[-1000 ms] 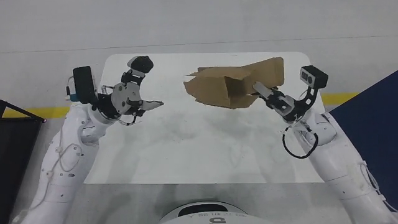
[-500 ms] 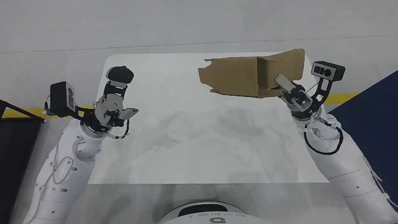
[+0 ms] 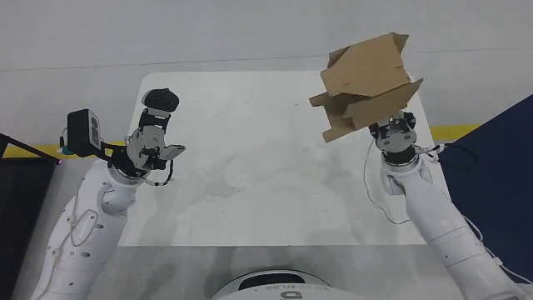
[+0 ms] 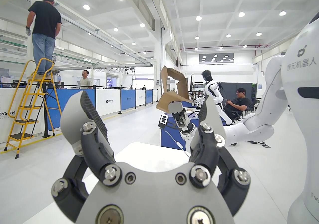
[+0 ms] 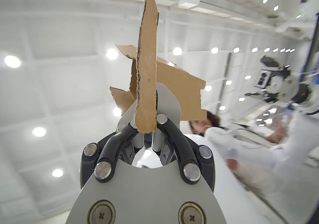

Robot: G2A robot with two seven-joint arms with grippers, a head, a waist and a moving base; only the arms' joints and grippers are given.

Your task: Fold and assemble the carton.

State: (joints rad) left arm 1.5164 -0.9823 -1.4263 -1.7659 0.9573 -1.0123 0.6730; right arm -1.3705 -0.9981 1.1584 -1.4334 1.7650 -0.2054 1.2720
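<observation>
Item: carton point(image 3: 366, 83), brown corrugated board, partly folded, flaps loose and splayed. It is held aloft at the upper right of the top view, about the table point(image 3: 250, 208)'s upper right corner, and from where I stand it does not look to be resting on it. Holder: right gripper point(image 5: 147, 113), fingers pressed together on a single flap, which shows edge-on at the centre of the right wrist view; the rest of the carton hangs off that one pinch. Left gripper point(image 4: 145, 100): fingers spread wide with nothing between them, at the left of the top view over the table's left part, well apart from the carton. Risks, as I judge them:
- The flap may crease or tear at the pinch under the carton's own weight.
- The carton may swing about so thin a grip, or slip out and drop past the table's edge.
- With the free gripper so far off, nothing steadies the panels, so a fold pressed now could go skew.
</observation>
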